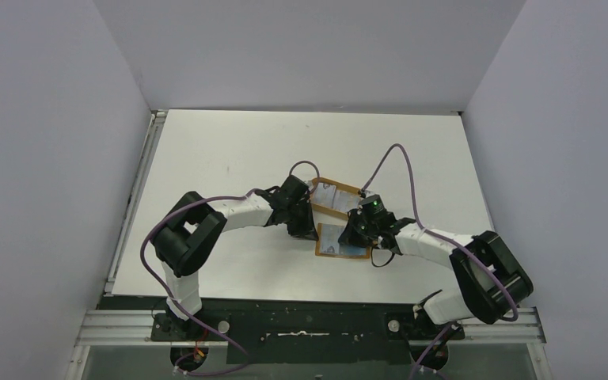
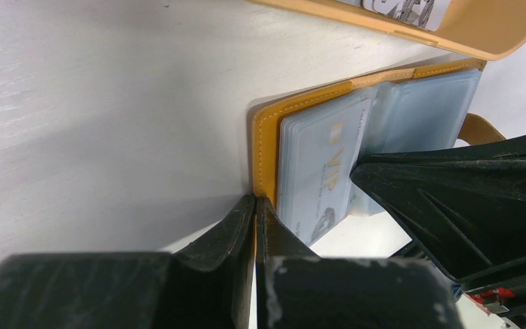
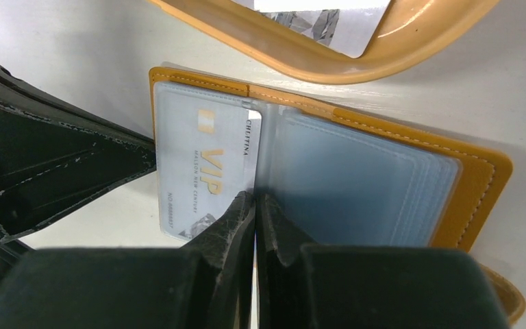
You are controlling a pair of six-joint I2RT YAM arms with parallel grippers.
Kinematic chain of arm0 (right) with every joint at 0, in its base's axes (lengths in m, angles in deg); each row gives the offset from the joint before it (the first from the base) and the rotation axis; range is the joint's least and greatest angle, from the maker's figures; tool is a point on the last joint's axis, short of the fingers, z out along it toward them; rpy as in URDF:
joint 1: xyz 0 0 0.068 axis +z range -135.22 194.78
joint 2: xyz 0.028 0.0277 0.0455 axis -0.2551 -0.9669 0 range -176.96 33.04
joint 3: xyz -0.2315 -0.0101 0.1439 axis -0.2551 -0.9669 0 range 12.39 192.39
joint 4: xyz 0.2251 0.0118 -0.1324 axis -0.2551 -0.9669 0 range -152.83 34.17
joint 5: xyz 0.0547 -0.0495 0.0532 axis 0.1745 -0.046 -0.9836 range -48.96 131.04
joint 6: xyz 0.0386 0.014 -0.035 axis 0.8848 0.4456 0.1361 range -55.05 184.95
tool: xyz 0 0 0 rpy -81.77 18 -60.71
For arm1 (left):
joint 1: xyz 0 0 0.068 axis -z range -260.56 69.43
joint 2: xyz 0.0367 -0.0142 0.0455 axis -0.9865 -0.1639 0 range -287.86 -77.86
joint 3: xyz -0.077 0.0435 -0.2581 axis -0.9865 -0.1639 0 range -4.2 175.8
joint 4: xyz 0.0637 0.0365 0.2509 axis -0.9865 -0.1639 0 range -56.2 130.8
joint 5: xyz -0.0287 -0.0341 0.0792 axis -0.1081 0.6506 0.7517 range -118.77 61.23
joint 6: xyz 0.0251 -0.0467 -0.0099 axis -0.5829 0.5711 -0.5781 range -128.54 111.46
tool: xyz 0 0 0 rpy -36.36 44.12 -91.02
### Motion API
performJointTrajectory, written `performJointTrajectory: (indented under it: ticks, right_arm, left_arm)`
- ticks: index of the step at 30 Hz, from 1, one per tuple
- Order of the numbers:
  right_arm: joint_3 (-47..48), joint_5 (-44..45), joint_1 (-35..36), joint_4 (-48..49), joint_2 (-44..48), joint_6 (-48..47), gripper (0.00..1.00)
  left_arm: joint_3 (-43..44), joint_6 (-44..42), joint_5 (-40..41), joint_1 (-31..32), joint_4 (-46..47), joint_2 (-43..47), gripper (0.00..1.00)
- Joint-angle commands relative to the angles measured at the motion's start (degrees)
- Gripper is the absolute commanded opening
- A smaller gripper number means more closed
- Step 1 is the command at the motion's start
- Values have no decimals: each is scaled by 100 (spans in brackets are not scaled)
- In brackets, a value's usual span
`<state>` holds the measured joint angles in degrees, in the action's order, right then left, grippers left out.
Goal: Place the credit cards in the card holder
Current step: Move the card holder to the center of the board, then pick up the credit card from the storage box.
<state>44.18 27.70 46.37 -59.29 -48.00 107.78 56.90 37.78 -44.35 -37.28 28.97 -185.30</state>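
Observation:
The orange-brown card holder (image 1: 342, 252) lies open on the table between my two grippers. In the right wrist view the card holder (image 3: 479, 171) shows clear pockets, and a pale credit card (image 3: 202, 161) printed "VIP" sits in the left pocket with its near end sticking out. My right gripper (image 3: 255, 197) is shut at the seam beside that card, with a thin clear pocket leaf between the fingertips. My left gripper (image 2: 255, 200) is shut on the card holder's orange cover edge (image 2: 267, 137). The same card (image 2: 318, 164) shows there too.
A tan-rimmed shallow tray (image 1: 317, 184) lies just behind the holder with more pale cards (image 3: 315, 17) in it; its rim shows in the left wrist view (image 2: 466, 38). The right gripper's black body (image 2: 466, 205) is close beside the left gripper.

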Motion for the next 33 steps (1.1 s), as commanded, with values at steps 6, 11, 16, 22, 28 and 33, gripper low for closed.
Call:
performJointTrajectory:
  ticks: [6,11,16,22,28,33]
  right_arm:
    - [281,66,64,-249,436,-57,12]
    - [601,115,51,-1058,1033,-231,27]
    - [1215,370,14,-1707,1405,-608,36]
    - [1584,1160,-200,-1283,1167,-566,60]
    - [1915,303,-882,-235,32,-80,67]
    - [2239,340,-759,505,-835,52,73]
  left_arm:
    - [-266,-34,250,-93,-162,254,0]
    - [-402,25,265,-210,-178,598,3]
    - [-466,15,261,-233,-236,1048,32]
    - [-603,-4,472,-233,-510,1829,62]
    - [-1043,-223,1318,-364,-923,3064,90]
    - [-1495,-463,1892,-681,-1144,3941,97]
